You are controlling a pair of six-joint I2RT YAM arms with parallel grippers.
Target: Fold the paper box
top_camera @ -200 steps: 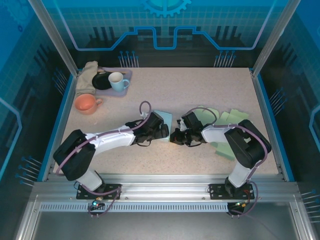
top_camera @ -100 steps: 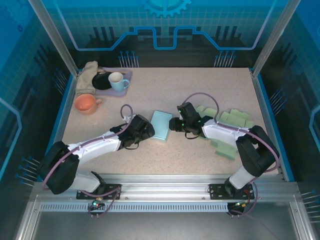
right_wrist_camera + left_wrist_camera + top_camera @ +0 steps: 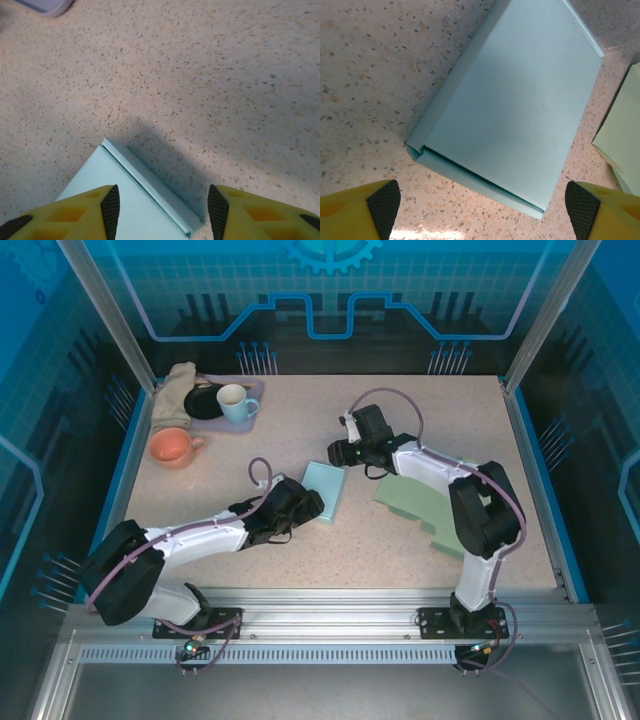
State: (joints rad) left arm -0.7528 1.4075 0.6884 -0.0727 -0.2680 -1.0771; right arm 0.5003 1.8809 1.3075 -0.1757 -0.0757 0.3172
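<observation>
Paper box (image 3: 325, 492): pale blue, lying flat on the table (image 3: 440, 410) about mid-width, set at a slant, with one arm on each side of it. In the left wrist view the box (image 3: 515, 110) reads as a closed, shallow shape. A folded lip runs down its left long side and another along the near short end. The near-left corner shows a small open gap where the layers meet.

Left gripper (image 3: 303, 506) sits at the near end of the box, low over the table. Left wrist view: gripper (image 3: 482, 217) with jaws spread wide, holding nothing, the near edge of the box lying between the two pads.

Right gripper (image 3: 343, 453) is at the far end. Right wrist view: gripper (image 3: 164, 207) with jaws parted and empty, the far corner of the box (image 3: 130, 200) just under them. Whether they touch it I cannot tell.

Green sheets (image 3: 420, 505) lie flat to the right of the box, with a strip of table between. Mug, plate, cloth and orange cup are well apart at the far-left corner.

Judgement: the folding looks near its end, and the step in hand is squaring up or closing the last seam. The next move calls for one arm to pin the box while the other presses the near-left lip home. Pressure should be light, as thin card will slide or buckle.
</observation>
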